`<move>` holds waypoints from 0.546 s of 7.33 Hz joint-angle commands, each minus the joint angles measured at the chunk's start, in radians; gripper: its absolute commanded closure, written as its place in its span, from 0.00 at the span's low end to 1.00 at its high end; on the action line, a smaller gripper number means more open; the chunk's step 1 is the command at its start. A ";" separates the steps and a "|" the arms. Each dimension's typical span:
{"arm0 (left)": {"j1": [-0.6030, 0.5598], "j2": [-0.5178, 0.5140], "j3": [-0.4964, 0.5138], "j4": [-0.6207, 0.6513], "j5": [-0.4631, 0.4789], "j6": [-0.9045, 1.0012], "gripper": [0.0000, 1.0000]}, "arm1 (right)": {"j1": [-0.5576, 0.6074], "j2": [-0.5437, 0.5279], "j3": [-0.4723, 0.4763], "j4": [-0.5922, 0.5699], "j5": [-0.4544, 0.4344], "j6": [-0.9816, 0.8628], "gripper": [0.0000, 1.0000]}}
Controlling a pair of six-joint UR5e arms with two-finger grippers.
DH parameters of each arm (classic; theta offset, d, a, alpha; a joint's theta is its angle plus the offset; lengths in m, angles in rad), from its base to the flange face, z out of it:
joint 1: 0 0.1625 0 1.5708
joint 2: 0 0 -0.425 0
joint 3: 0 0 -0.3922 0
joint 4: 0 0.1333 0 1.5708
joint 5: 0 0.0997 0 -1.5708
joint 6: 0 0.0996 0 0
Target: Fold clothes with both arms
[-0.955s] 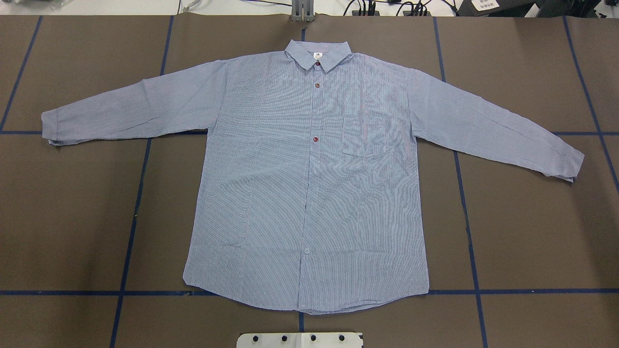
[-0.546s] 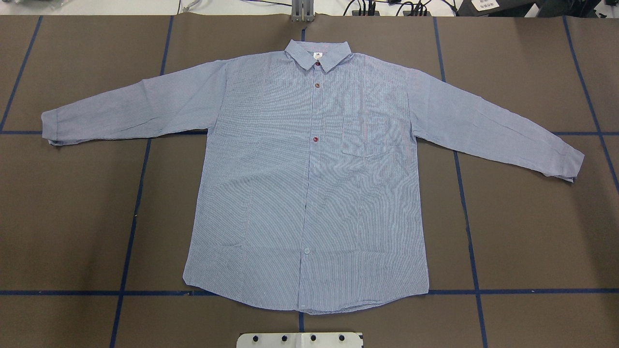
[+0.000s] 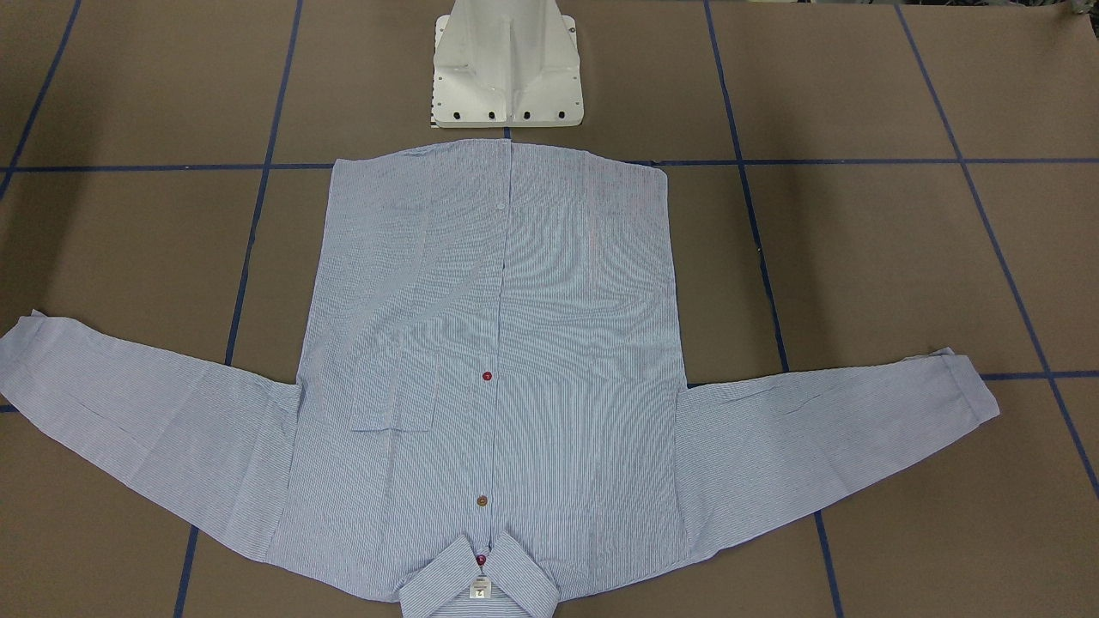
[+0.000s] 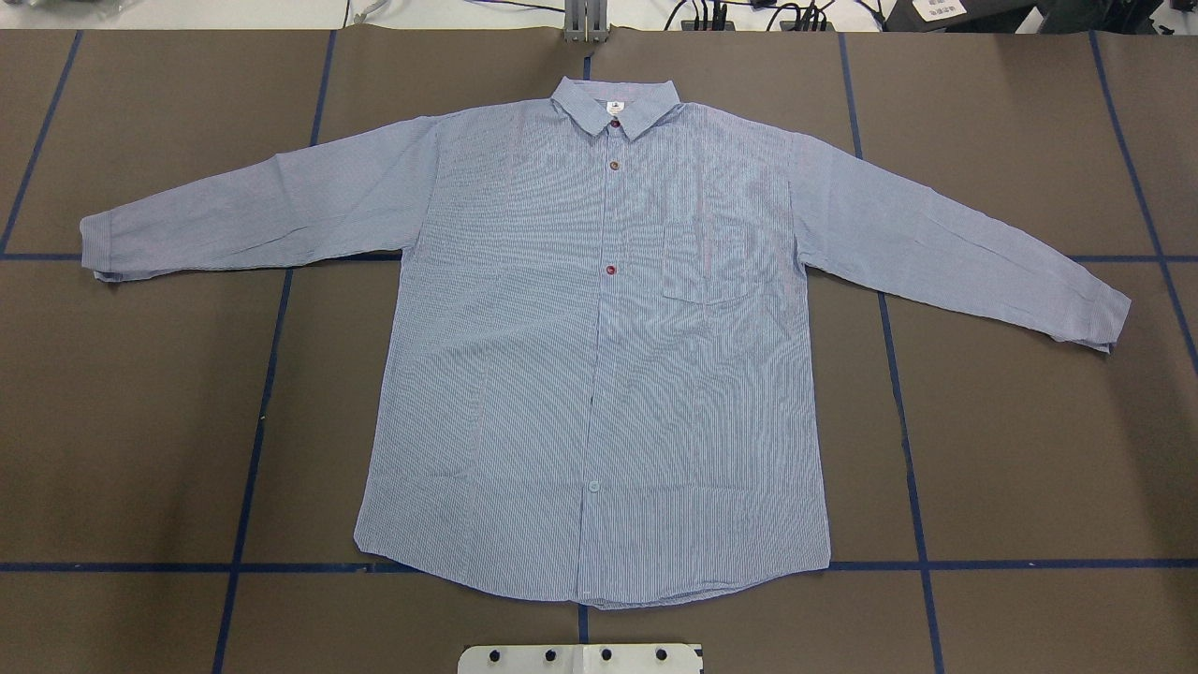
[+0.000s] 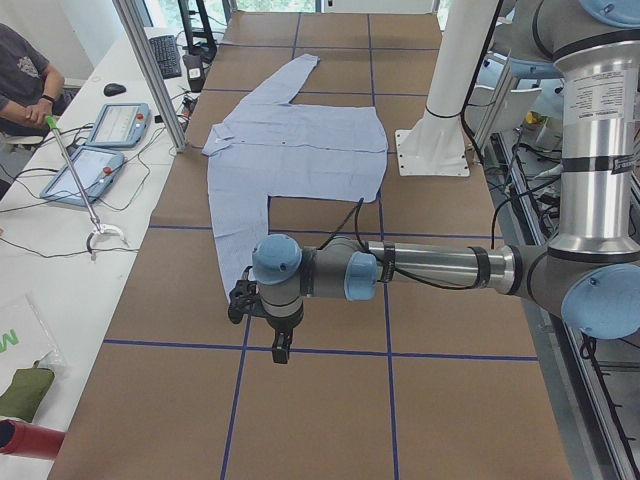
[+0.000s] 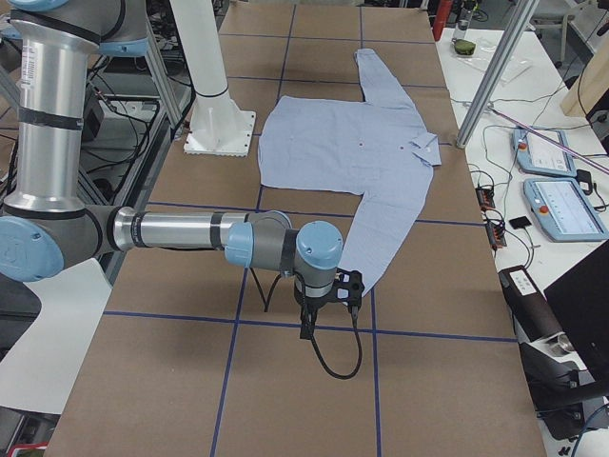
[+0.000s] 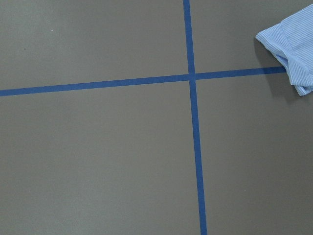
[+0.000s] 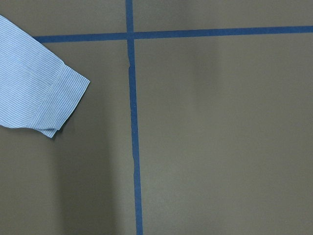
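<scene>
Jaws, left and right: cannot tell | shirt point(image 4: 524, 374) flat, hem point(image 4: 599, 597) toward pedestal point(image 4: 580, 659), collar point(image 4: 613, 101) far, sleeves point(image 4: 243, 211) spread sideways

Legible text: none in any view.
Neck tag point(image 3: 481, 587) inside the collar of the shirt point(image 4: 524, 356): white with a small dark mark, too small to read. White label point(image 4: 939, 8) on a black box point(image 4: 913, 17) at the far table edge: print blurred. White bag point(image 5: 15, 350) on the side table: part of one green letter, cut off by the frame edge.
</scene>
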 commanded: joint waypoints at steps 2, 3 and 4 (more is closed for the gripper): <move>0.000 -0.007 -0.008 -0.006 -0.009 0.002 0.00 | -0.001 0.006 -0.007 0.002 -0.001 0.013 0.00; 0.000 -0.007 -0.023 -0.041 -0.011 0.002 0.00 | -0.004 0.016 -0.005 0.009 -0.001 0.008 0.00; 0.000 -0.010 -0.020 -0.081 -0.012 -0.003 0.00 | -0.006 0.042 -0.004 0.021 0.006 0.010 0.00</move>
